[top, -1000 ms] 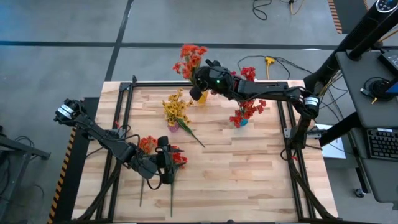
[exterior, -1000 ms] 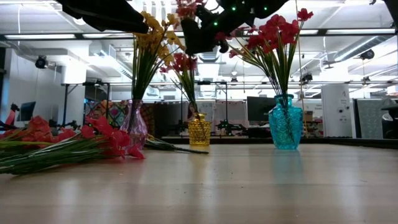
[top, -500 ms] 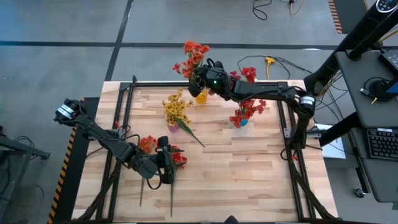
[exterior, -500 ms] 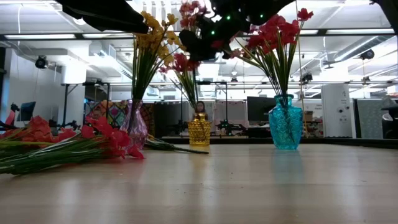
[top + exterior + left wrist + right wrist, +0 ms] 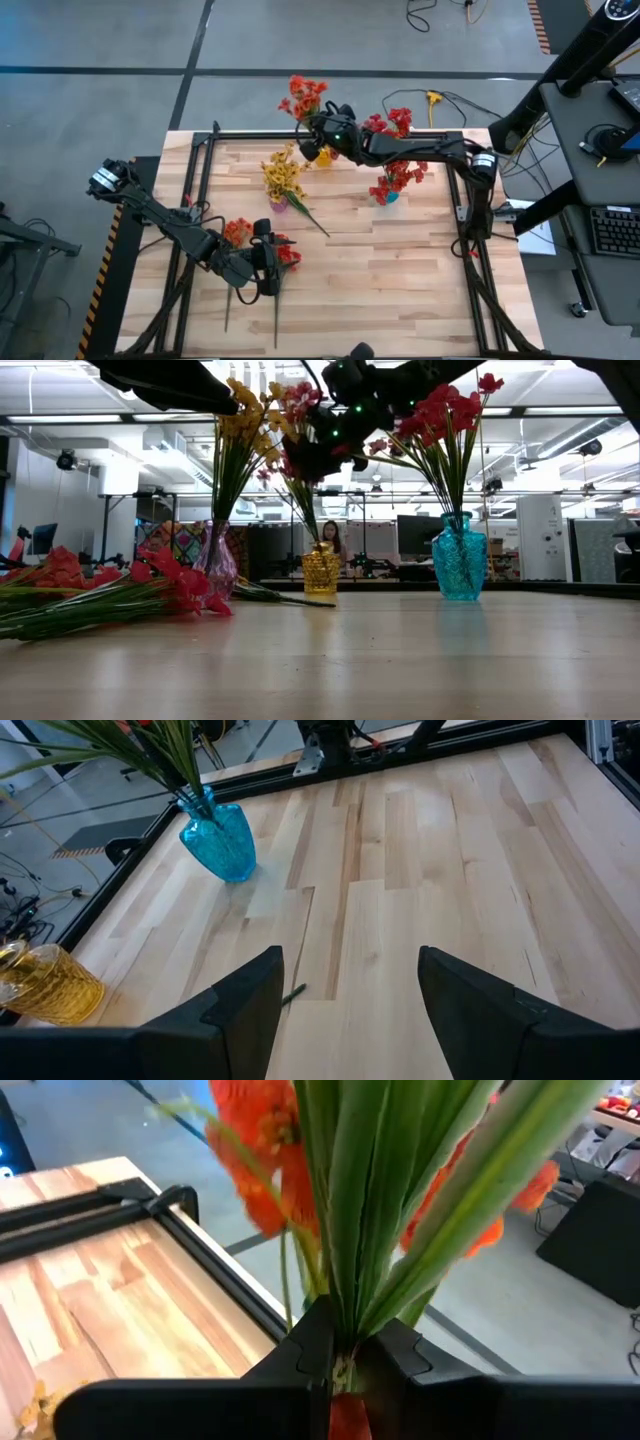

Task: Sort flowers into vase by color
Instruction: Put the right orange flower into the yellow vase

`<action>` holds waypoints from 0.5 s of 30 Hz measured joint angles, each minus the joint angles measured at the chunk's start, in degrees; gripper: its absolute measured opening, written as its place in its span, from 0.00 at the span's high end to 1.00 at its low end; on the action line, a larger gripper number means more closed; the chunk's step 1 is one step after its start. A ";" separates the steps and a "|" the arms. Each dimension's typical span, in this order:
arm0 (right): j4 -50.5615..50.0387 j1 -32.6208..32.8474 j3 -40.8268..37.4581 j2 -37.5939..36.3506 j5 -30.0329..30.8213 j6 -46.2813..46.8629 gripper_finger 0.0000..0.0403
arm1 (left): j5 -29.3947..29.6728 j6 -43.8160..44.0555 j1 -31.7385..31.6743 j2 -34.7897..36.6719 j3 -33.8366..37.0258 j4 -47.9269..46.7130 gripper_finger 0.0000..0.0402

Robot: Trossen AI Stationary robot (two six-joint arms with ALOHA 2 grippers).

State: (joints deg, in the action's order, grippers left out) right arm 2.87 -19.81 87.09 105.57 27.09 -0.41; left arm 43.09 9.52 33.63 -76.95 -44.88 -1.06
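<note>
An orange-red spray [image 5: 304, 96] stands tilted over the yellow vase [image 5: 321, 570], its stems [image 5: 302, 503] running down into the vase mouth. My right gripper [image 5: 345, 1348] is shut on that spray, high above the vase near the table's far edge [image 5: 322, 132]. Yellow flowers [image 5: 283, 172] stand in the pink vase [image 5: 216, 564], and red ones [image 5: 401, 177] in the blue vase [image 5: 459, 558]. More red and orange-red sprays [image 5: 240, 234] lie flat on the table at the near left. My left gripper [image 5: 346, 1010] hangs part open well above them [image 5: 267, 266]. My right gripper pinches the bunched green stems [image 5: 346, 1292] of the orange-red spray between its two fingers, just below the blossoms. The fingers come about level from the table's right and lie across the stems. The spray leans, with its lower end in the yellow vase.
A black metal frame [image 5: 330, 133] runs round the table edge. The three vases stand close together in the far half. Bare wood [image 5: 400, 270] fills the near right. One yellow-flower stem [image 5: 312, 222] lies on the table beside the pink vase. A person [image 5: 329, 542] sits far behind the table.
My right gripper has moved down and a little toward the table's left, staying shut on the orange-red spray. The spray has swung with it, blossoms swaying, while the stem foot stayed in the yellow vase. The left arm has kept still.
</note>
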 joint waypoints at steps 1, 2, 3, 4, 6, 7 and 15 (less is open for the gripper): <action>-0.03 0.00 0.00 0.14 0.00 -0.20 0.94 | 0.00 -0.02 0.00 0.00 0.00 -0.02 0.47; -0.08 0.00 0.00 0.28 0.00 -0.28 0.94 | -0.02 -0.02 0.00 0.00 0.00 -0.02 0.47; -0.04 0.00 0.00 0.34 0.00 -0.30 0.94 | 0.00 0.00 0.02 0.00 0.00 -0.02 0.47; -0.04 0.00 0.00 0.38 0.00 -0.30 0.94 | -0.02 -0.01 0.00 0.00 0.00 -0.04 0.47; -0.02 0.00 0.00 0.39 0.02 -0.32 0.94 | -0.02 -0.02 0.01 0.00 0.00 -0.06 0.47; -0.02 0.00 0.00 0.39 0.02 -0.44 0.94 | -0.02 -0.02 0.00 0.00 0.00 -0.08 0.47; -1.51 0.00 0.00 0.39 0.02 -0.65 0.94 | 0.00 0.00 0.00 0.00 0.00 -0.24 0.47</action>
State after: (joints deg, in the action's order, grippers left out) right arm 1.36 -19.81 87.09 105.95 27.11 -1.06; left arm 43.09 9.52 33.63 -76.95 -44.88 -1.30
